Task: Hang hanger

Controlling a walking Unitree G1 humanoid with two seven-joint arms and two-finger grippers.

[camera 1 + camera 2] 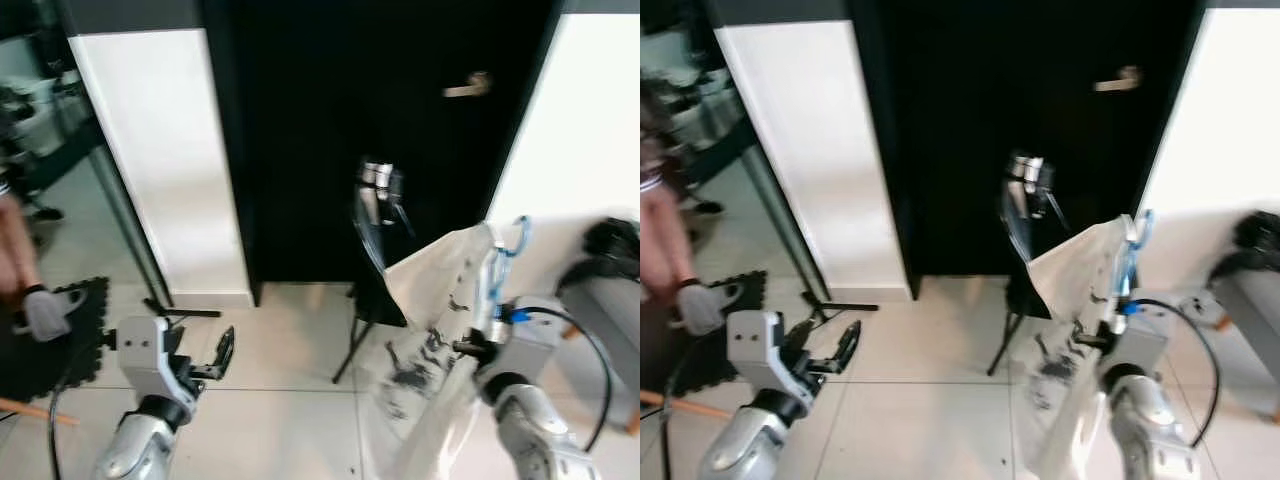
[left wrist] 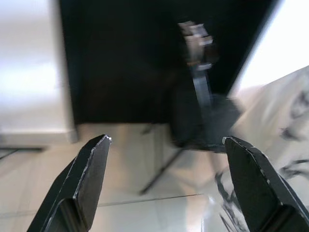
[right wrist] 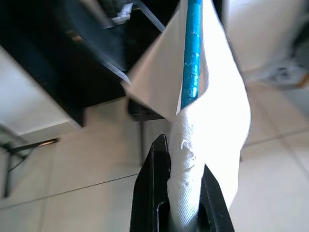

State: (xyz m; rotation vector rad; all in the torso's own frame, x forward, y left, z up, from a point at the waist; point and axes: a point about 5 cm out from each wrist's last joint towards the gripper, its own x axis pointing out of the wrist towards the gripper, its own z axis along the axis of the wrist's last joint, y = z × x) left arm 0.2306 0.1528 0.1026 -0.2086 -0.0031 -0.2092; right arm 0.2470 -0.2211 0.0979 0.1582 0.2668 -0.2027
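Note:
A blue hanger [image 1: 503, 262] carries a white garment [image 1: 435, 300] with dark prints, held up at the right of the head views. My right gripper [image 3: 181, 203] is shut on the hanger through the cloth, and the blue bar [image 3: 192, 53] runs up from between its fingers. The hanger's hook [image 1: 1143, 228] points upward. My left gripper [image 1: 222, 358] hangs low at the left, open, holding nothing. Its two fingers [image 2: 89, 179] stand wide apart in the left wrist view.
A black folding chair [image 1: 378, 250] with things on its back stands before a dark door [image 1: 380, 120] with a handle [image 1: 466, 87]. White wall panels flank the door. A person's leg and foot [image 1: 35, 300] are at the far left on a black mat. Tiled floor lies ahead.

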